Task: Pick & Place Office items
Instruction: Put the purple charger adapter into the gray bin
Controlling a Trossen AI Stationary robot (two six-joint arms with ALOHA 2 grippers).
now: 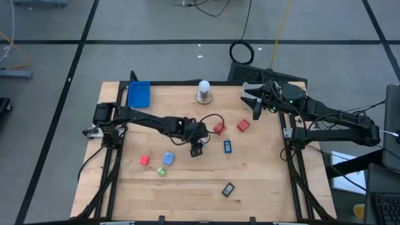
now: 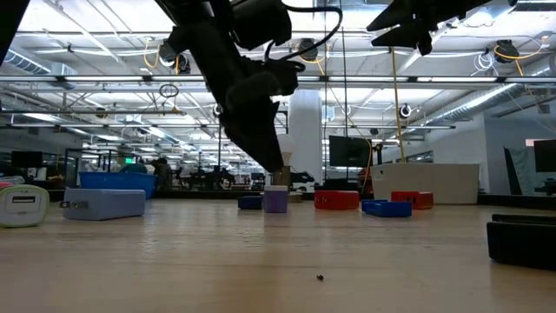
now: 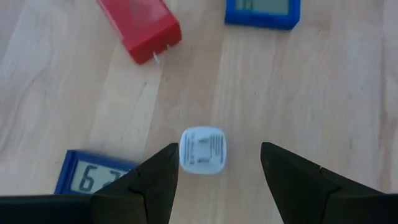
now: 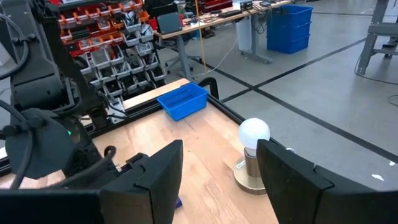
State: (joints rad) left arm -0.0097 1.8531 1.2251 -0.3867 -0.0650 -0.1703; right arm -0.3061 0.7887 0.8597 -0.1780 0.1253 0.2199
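Note:
My left gripper [image 1: 197,150] hangs open over the middle of the table. In the left wrist view its fingers [image 3: 219,148] stand on either side of a small white bit [image 3: 202,150] that lies on the wood; the low view shows the fingertips [image 2: 271,161] above the tabletop. Around it lie a red block [image 3: 143,28] and two blue pieces with displays [image 3: 261,9] [image 3: 93,177]. Farther off are a second red block [image 1: 243,125], a small red block [image 1: 144,160], a light-blue block [image 1: 168,159], a green bit [image 1: 161,170] and a dark piece [image 1: 228,189]. My right gripper [image 1: 255,107] waits open at the far right.
A blue tray [image 1: 139,94] sits at the far left corner. A white ball on a round base [image 1: 204,91] stands at the far edge, also in front of my right gripper [image 4: 217,180]. Bare wood lies toward the near edge.

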